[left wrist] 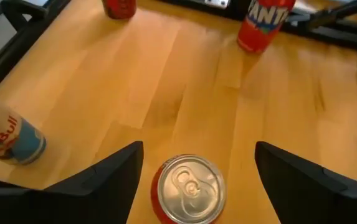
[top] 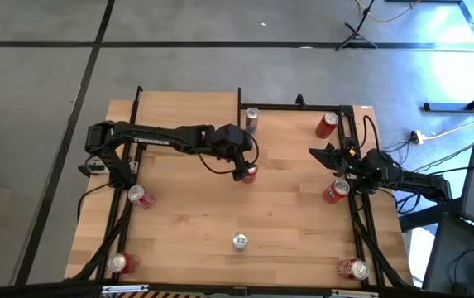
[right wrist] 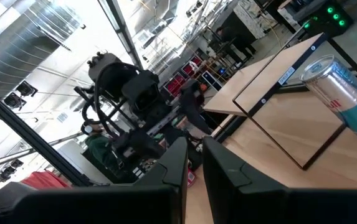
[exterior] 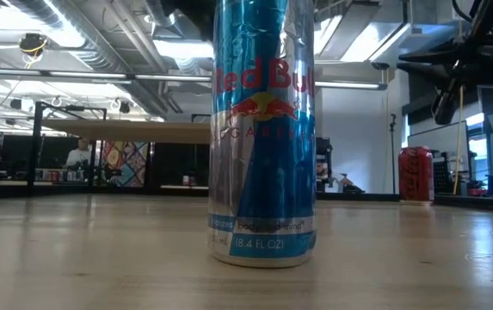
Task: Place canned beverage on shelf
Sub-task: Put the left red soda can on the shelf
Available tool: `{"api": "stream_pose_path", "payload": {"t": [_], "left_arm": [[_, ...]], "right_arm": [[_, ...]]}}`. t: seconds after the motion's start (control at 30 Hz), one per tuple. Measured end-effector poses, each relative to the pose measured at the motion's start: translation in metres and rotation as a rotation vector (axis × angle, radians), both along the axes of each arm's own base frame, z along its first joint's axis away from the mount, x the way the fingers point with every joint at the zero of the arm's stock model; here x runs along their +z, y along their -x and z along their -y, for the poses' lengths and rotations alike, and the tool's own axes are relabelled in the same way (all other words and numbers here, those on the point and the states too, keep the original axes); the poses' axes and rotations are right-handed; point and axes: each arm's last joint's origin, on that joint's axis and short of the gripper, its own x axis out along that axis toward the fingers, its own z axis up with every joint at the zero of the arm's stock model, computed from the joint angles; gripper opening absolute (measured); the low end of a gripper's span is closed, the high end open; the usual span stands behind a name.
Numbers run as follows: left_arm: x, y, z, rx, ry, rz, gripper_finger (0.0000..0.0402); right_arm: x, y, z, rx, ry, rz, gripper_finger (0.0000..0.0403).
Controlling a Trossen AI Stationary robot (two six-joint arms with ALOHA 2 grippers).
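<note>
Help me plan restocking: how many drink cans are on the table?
8. Centre can below the left gripper's open fingers; back can beside the shelf; front can; left-edge can; front-left can; back-right can; right-edge can by the right gripper; front-right can. Arms may hide more.

We see bright, even light on the counter (top: 187, 240), with cold bluish glare on the floor past its far right corner. In the low view ceiling strip lights (exterior: 177, 47) glare and the near can (exterior: 263, 129) looks soft.
</note>
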Motion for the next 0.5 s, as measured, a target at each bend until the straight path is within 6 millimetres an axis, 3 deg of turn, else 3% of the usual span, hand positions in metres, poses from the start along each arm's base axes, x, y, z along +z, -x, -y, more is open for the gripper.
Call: {"api": "stream_pose_path", "payload": {"t": [0.23, 0.5], "left_arm": [[-0.027, -0.010, -0.007, -0.019, 0.007, -0.078, 0.0305], [-0.042, -0.015, -0.006, -0.067, 0.055, -0.113, 0.0305]], "right_arm": [[-0.002, 0.000, 0.000, 0.000, -0.003, -0.018, 0.0040], [-0.002, 0.000, 0.000, 0.000, -0.003, -0.020, 0.0040]]}}
